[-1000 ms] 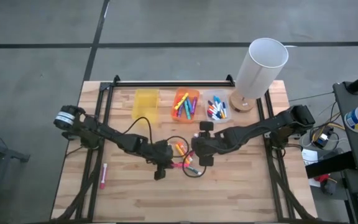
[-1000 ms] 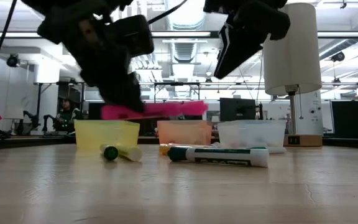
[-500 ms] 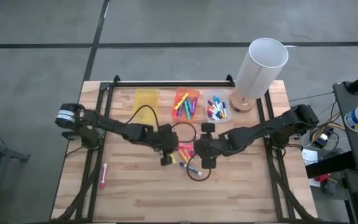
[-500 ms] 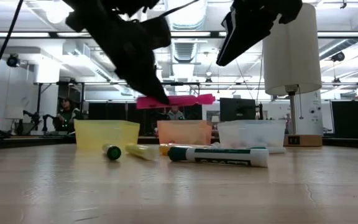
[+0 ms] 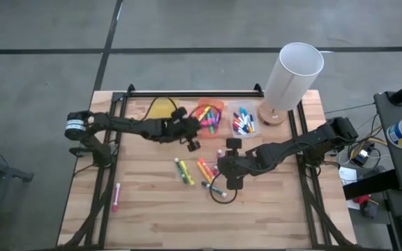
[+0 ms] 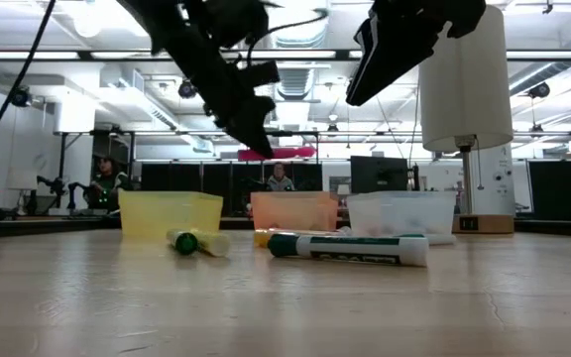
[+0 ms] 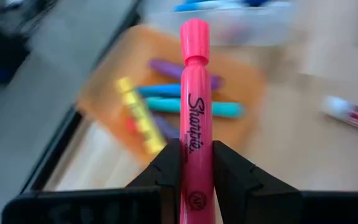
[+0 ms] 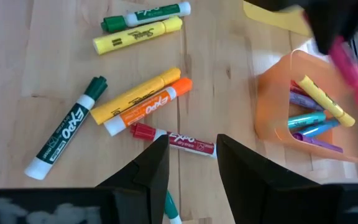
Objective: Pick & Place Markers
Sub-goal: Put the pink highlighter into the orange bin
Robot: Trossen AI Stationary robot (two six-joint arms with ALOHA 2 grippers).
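My left gripper [image 7: 196,177] is shut on a pink marker [image 7: 194,106] and hangs over the near edge of the orange bin [image 5: 211,115], which holds several markers. In the low view the pink marker [image 6: 284,154] hangs about level above the bins. My right gripper [image 8: 191,165] stands open above the loose markers at mid-table, its fingers either side of a red-capped marker [image 8: 176,140] without touching it. Yellow, orange and green-capped markers [image 5: 201,171] lie flat on the wood around it. Another pink marker [image 5: 116,197] lies near the table's left edge. My left gripper pinches the pink marker's barrel near its uncapped end [image 7: 196,186] between its two fingers [image 7: 166,171]. The marker runs along the fingers and sticks out ahead of them, cap end [image 7: 194,31] farthest off. It is lifted clear, above the orange bin.
A yellow bin [image 5: 162,111] stands left of the orange one and a clear bin [image 5: 243,122] with several markers right of it. A tall white cylinder [image 5: 292,70] stands at the far right corner. Bare wood lies along the near edge.
My left gripper has risen and swung from mid-table toward the far edge, turning on the way, and carried the pink marker clear of the table to the orange bin. The marker has stayed about level.
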